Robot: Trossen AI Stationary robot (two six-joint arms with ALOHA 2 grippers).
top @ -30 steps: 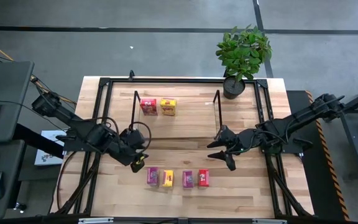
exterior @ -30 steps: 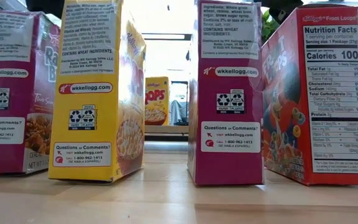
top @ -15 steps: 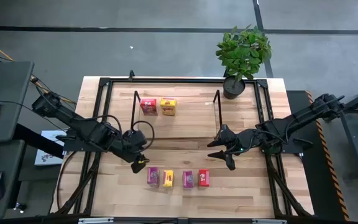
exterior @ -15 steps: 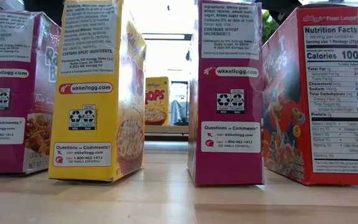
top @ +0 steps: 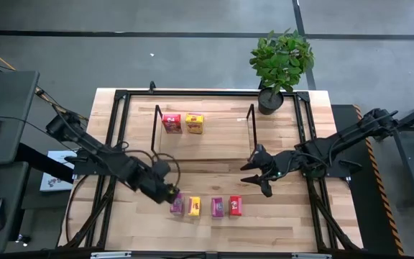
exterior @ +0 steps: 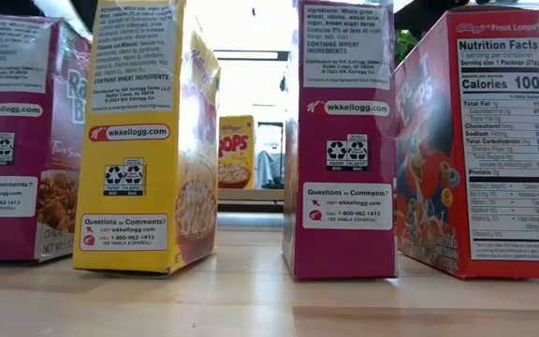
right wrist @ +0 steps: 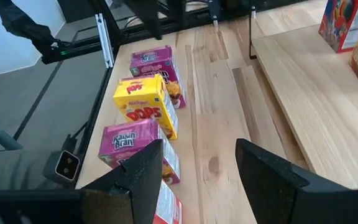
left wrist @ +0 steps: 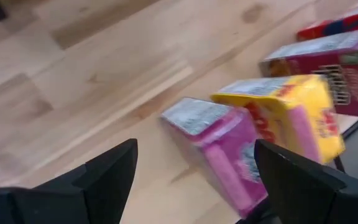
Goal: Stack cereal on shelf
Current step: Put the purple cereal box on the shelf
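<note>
High view: left claw [top: 169, 194] spread beside purple box [top: 177, 205]; potted plant [top: 279, 65] behind shelf [top: 207, 140].

The four small printed cardboard cereal boxes [exterior: 148, 140] along the near edge of the pale planked wooden tabletop [top: 214, 162] are showing a smooth, slightly glossy finish, while the wood is looking matt with visible grain. The low shelf of light wooden board [top: 214, 140] is carrying thin black metal wire end frames [top: 250, 126], and the left gripper [left wrist: 194, 177] and right gripper [right wrist: 197, 180] are showing dark matt fingers that look like plastic.
</note>
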